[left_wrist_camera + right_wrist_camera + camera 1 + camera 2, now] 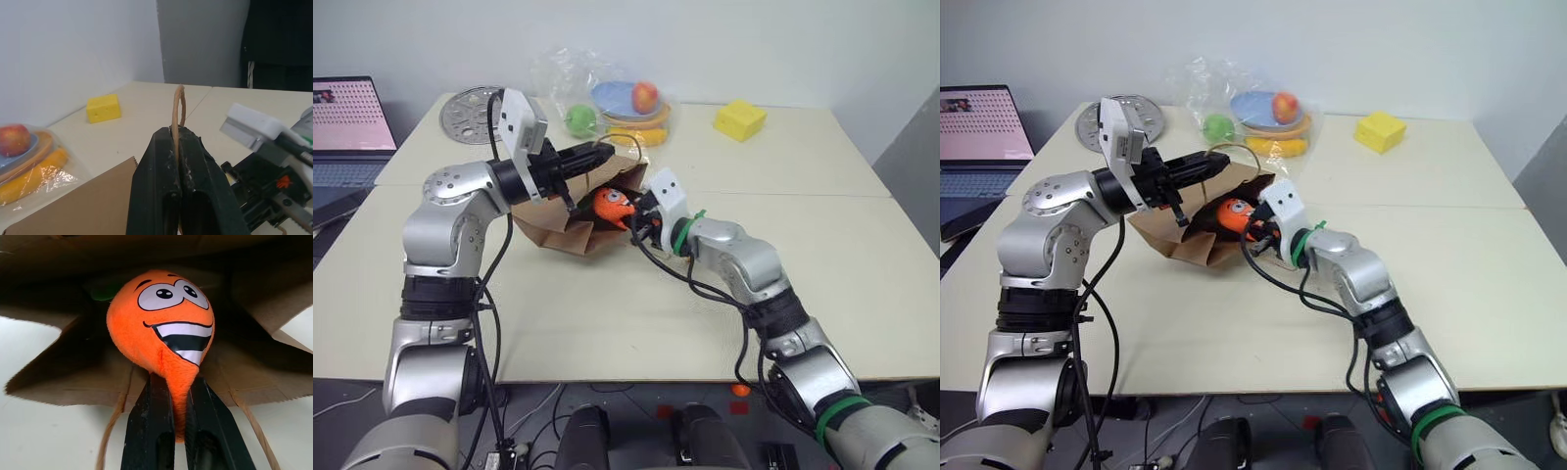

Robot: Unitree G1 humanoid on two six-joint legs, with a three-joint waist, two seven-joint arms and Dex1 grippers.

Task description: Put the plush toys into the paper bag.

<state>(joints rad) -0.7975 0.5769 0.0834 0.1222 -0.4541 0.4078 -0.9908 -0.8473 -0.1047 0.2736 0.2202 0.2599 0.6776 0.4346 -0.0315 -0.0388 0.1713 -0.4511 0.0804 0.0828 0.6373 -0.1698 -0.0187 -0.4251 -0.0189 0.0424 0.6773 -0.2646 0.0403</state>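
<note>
The brown kraft paper bag lies on its side near the middle of the pale table, mouth toward the robot. The left gripper is pinched on its twisted paper handle, holding the mouth up. The right gripper clamps the tapered tip of the orange plush carrot at the opening. The carrot looks light and squashy; the narrow tip suits the grip.

A brown paper bag looks matt and creased, with a twisted paper handle. The carrot toy is fuzzy orange plush with a smooth printed face. The right hand's fingers are matt black plastic. The bench is smooth, pale and matt. Fruit sits under glossy, crinkled clear plastic.
</note>
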